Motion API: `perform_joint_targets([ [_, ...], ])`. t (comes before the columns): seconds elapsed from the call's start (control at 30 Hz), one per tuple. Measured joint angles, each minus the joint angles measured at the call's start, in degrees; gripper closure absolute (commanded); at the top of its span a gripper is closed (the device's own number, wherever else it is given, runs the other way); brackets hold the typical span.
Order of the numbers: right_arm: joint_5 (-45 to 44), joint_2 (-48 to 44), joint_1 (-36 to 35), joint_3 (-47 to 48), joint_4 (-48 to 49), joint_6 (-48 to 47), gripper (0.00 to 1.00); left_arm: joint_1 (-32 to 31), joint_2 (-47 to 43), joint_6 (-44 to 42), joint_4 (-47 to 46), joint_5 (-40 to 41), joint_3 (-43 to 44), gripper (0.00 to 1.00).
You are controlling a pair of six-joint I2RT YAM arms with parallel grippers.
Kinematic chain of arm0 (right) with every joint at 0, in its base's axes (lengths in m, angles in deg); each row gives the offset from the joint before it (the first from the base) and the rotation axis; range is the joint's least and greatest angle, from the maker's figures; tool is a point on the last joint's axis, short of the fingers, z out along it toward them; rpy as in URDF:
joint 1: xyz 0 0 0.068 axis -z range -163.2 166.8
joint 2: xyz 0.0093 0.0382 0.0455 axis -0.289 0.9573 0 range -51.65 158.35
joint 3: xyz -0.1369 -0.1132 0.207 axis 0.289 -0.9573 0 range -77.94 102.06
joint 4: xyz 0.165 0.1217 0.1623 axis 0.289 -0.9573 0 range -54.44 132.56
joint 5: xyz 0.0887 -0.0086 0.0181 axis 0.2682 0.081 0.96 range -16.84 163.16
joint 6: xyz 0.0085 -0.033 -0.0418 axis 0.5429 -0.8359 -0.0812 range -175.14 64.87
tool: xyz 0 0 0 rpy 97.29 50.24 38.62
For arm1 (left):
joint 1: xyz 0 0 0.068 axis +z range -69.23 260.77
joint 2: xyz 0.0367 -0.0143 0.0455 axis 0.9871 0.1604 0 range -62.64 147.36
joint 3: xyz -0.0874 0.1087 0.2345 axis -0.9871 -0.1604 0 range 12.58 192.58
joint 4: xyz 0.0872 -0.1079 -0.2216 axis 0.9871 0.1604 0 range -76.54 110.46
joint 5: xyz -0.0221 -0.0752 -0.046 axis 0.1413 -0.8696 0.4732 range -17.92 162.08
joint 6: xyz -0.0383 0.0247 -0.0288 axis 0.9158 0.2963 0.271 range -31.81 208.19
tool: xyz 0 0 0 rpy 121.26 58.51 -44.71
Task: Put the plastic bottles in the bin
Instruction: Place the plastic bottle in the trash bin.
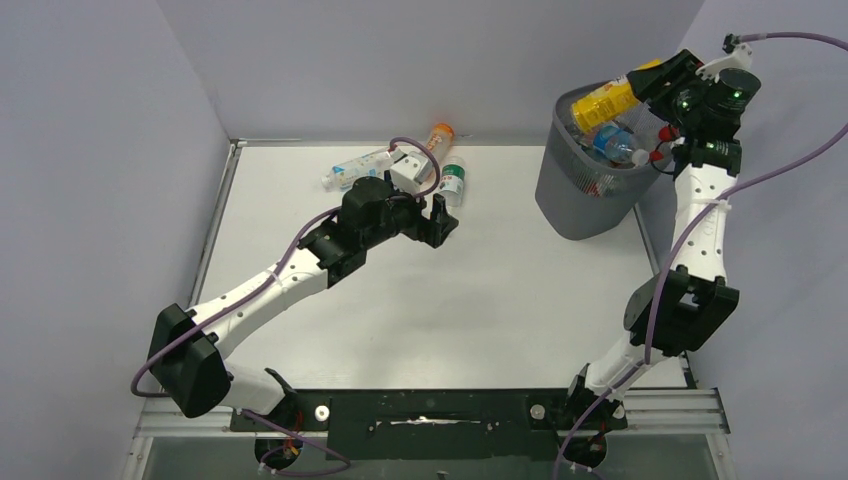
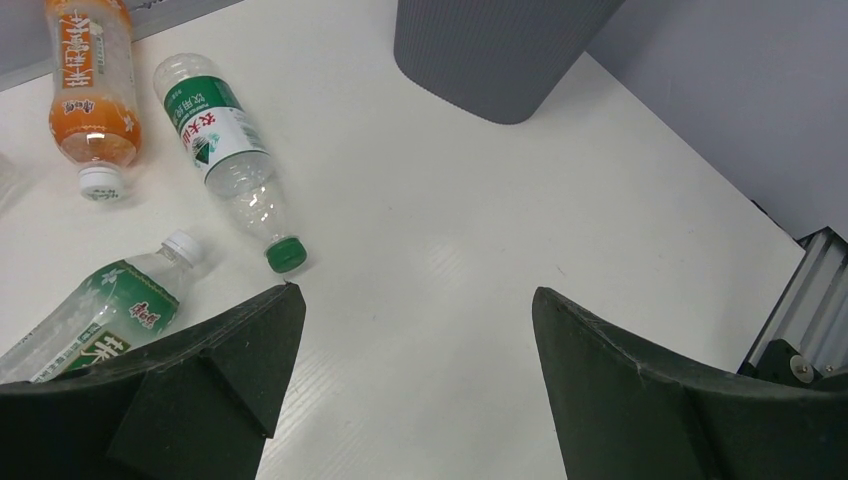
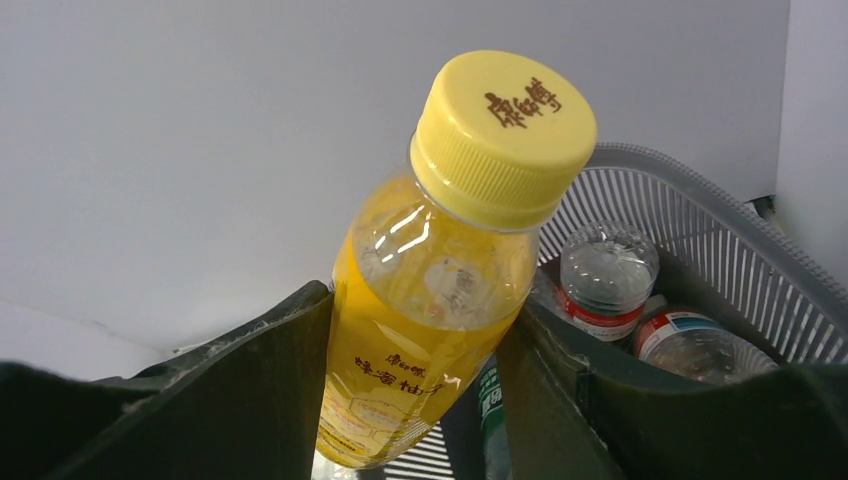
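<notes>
My right gripper [image 1: 662, 78] is shut on the yellow bottle [image 1: 604, 102], holding it over the rim of the grey mesh bin [image 1: 585, 195]; in the right wrist view the yellow bottle [image 3: 440, 290] sits between both fingers above the bin [image 3: 690, 215], which holds several clear bottles. My left gripper [image 1: 440, 222] is open and empty over the table, near three bottles lying at the back: an orange one [image 1: 439, 136], a green-labelled one [image 1: 452, 183] and a blue-labelled one [image 1: 355, 170]. The left wrist view shows the orange bottle [image 2: 92, 85], a green-capped bottle [image 2: 228, 150] and a white-capped bottle [image 2: 100, 315].
The bin stands at the table's far right, against the right wall. Grey walls close in the left, back and right sides. A metal rail [image 1: 430, 410] with the arm bases runs along the near edge.
</notes>
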Motion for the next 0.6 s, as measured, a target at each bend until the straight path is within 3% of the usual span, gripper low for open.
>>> perform_joint_targets([
  [0.17,-4.35,1.99,-1.79,0.00,0.00,-2.71,0.41,0.00,0.00,0.33,0.17,0.02,0.02,0.15],
  [0.2,-5.16,2.19,-2.38,0.00,-0.22,-3.21,0.36,0.00,0.00,0.35,0.17,0.00,0.00,0.15],
  [0.27,-6.91,2.67,-4.07,0.00,-0.66,-4.81,0.16,0.00,0.00,0.39,0.17,0.00,0.00,0.15],
  [0.3,-7.85,2.75,-5.07,-0.04,-0.98,-5.70,0.12,0.00,0.00,0.39,0.17,0.00,0.00,0.15],
  [0.6,-12.90,-2.62,-8.50,-7.04,-3.13,-10.47,0.04,0.00,0.24,0.61,0.15,-0.07,0.00,0.15],
])
